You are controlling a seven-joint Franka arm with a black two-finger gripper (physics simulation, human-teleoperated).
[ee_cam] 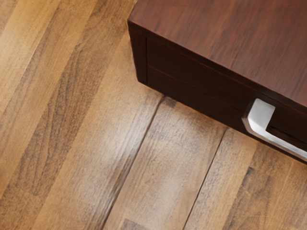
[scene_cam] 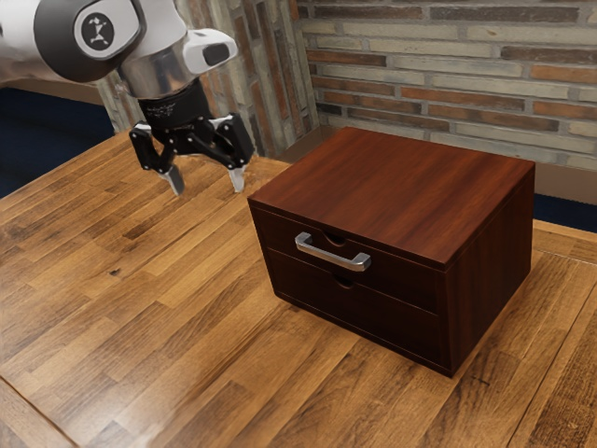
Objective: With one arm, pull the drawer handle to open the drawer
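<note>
A dark brown wooden cabinet (scene_cam: 401,187) stands on the plank table (scene_cam: 140,308). Its upper drawer front (scene_cam: 373,271) sits flush with the body and carries a silver bar handle (scene_cam: 332,252). My black gripper (scene_cam: 206,177) hangs open in the air toward the exterior view's left of the cabinet, above the table, with nothing between its fingers. In the wrist view the cabinet's corner (ee_cam: 141,52) and one end of the silver handle (ee_cam: 261,120) lie ahead of my hand, over bare planks.
A lower drawer front (scene_cam: 359,308) sits under the upper one. A brick wall (scene_cam: 448,65) runs behind the table. Open tabletop spreads in front of the cabinet and toward the exterior view's left.
</note>
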